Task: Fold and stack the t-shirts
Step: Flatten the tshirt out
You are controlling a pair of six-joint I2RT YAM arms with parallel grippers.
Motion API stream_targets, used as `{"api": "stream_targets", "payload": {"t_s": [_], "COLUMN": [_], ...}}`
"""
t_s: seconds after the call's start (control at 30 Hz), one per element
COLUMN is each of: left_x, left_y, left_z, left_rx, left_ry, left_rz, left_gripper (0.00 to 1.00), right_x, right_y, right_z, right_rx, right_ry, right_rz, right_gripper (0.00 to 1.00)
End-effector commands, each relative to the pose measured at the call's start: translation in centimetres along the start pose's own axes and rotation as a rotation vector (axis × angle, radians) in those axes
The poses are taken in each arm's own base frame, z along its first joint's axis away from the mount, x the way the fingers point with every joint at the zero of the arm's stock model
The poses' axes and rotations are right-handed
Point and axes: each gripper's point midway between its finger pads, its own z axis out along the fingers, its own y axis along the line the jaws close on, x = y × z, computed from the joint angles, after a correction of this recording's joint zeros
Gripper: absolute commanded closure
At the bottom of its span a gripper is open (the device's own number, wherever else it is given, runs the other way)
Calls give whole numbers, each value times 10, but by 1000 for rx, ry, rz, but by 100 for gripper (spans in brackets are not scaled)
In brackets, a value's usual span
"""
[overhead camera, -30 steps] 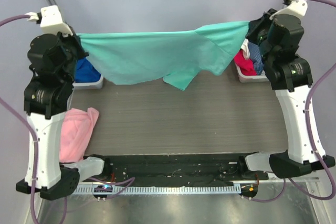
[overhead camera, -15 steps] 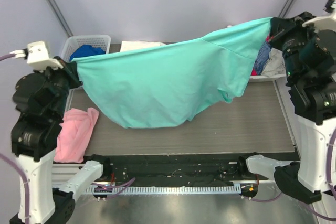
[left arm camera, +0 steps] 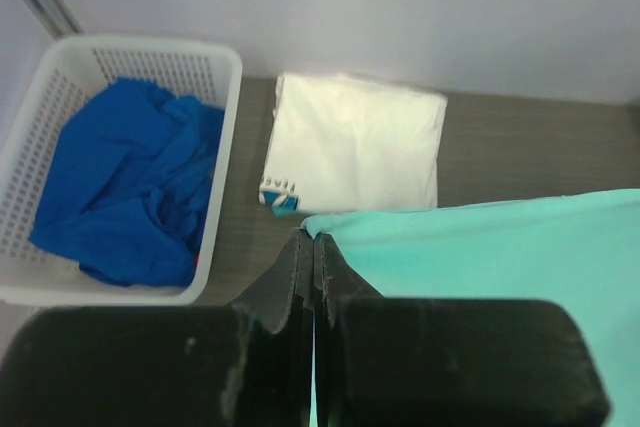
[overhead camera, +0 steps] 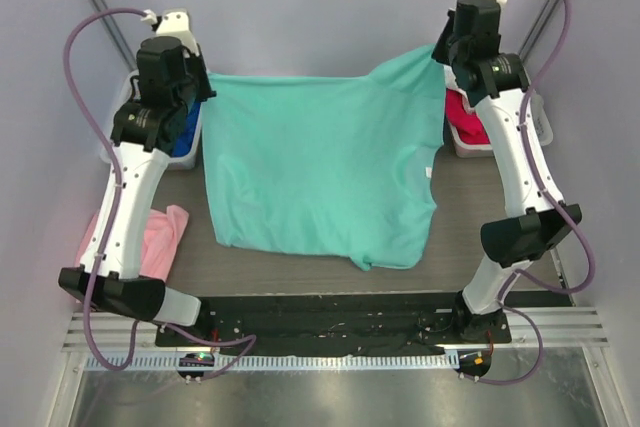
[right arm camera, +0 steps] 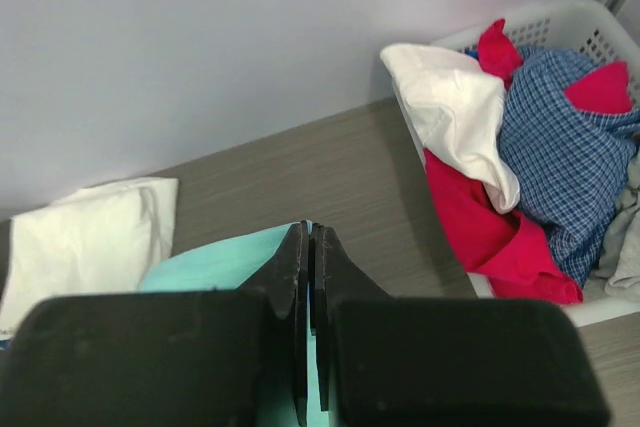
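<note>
Grey table point(overhead camera: 480, 237): mint tee point(overhead camera: 320, 167) spread across, my left gripper point(left arm camera: 311, 241) and right gripper point(right arm camera: 309, 231) clamping its far corners.

table point(overhead camera: 468, 219): grey wood-grain top | left basket point(left arm camera: 150, 55): white plastic lattice, table's far-left corner | right basket point(right arm camera: 560, 19): white lattice, table's far-right corner | checked cloth point(right arm camera: 570, 147): blue, inside right basket | pink cloth point(overhead camera: 150, 242): crumpled, table's left edge

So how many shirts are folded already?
One: a folded white fabric t-shirt lies at the table's back. The left end effector and right end effector pinch the far corners of the mint-green fabric t-shirt, spread out, not yet folded. A crumpled royal-blue t-shirt and a red garment wait in baskets.
</note>
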Motion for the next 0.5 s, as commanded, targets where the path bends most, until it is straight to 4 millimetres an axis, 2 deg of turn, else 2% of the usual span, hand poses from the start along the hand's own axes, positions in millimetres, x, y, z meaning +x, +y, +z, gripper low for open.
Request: {"api": "stream_targets", "payload": {"t_s": [0.0, 0.03, 0.1, 0.13, 0.17, 0.2, 0.23, 0.27, 0.3, 0.33, 0.37, 0.4, 0.43, 0.47], "left_x": [-92, -88, -79, -65, -58, -48, -27, -15, -3, 27, 33, 44, 65, 66], "left_y": [5, 8, 9, 12, 13, 14, 18, 19, 19, 18, 19, 19, 18, 21], "left_z": [-73, -82, -88, -95, -98, -101, -106, -110, -113, -108, -125, -130, -134, -150], "left_rx": [48, 51, 54, 54, 57, 62, 57, 58, 67, 70, 90, 101, 109, 121], "left_ry": [-284, -283, -275, -257, -246, -232, -201, -188, -170, -100, -114, -96, -44, -63], "left_rz": [-55, -58, -70, -73, -76, -91, -98, -109, -122, -154, -172, -187, -205, -218], "left_gripper": [100, 100, 100, 100, 100, 100, 100, 100, 100, 100, 100, 100, 100, 100], "right_x": [-122, -114, -117, -105, -101, -100, -80, -72, -65, -41, -31, -24, -8, -3], "right_y": [0, -1, -7, -8, -11, -16, -17, -19, -24, -25, -25, -29, -31, -31], "right_z": [-113, -113, -137, -135, -140, -157, -151, -155, -169, -164, -168, -181, -182, -188], "right_rx": [-131, -134, -153, -157, -158, -171, -172, -180, -190, -204, -218, -231, -237, -256], "right_ry": [-325, -306, -327, -297, -290, -297, -247, -230, -224, -164, -140, -127, -87, -71], "right_rz": [114, 108, 117, 103, 104, 109, 93, 96, 101, 89, 99, 103, 95, 95], "right_gripper": [99, 99, 99, 99, 99, 99, 99, 99, 99, 99, 99, 99, 99, 99]}}
